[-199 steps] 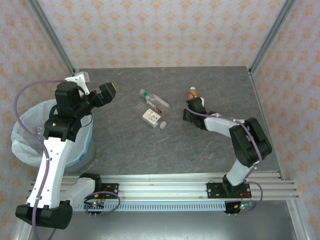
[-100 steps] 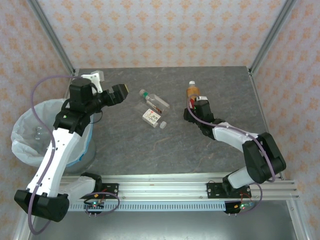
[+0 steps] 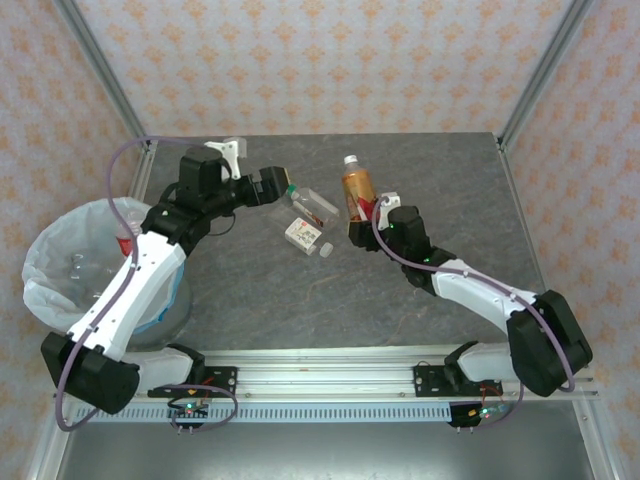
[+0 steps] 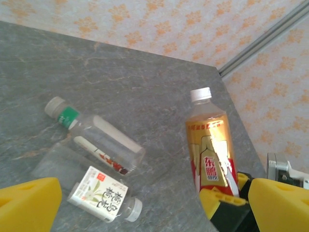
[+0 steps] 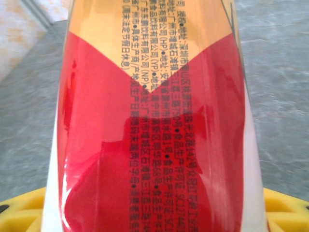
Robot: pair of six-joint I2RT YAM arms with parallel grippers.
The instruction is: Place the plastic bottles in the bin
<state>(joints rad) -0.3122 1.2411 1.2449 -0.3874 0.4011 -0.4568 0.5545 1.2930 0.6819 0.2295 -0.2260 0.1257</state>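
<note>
The right tool (image 3: 362,215) clasps the orange bottle (image 3: 354,192) upright mid-surface, the left tool (image 3: 283,190) hangs spread near the clear bottle (image 3: 310,203) and white-labelled bottle (image 3: 303,234); three seemingly remain for the bin (image 3: 38,250) at the left edge.

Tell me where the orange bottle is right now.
In the top view the orange bottle is upright in the right gripper, near the table's middle, just right of the two clear bottles lying flat.

- Bright, even, diffuse light; shadows on the table (image 3: 300,300) are faint.
- White glare streaks the label of the orange bottle (image 4: 211,145).
- In the right wrist view the background is softly blurred.
</note>
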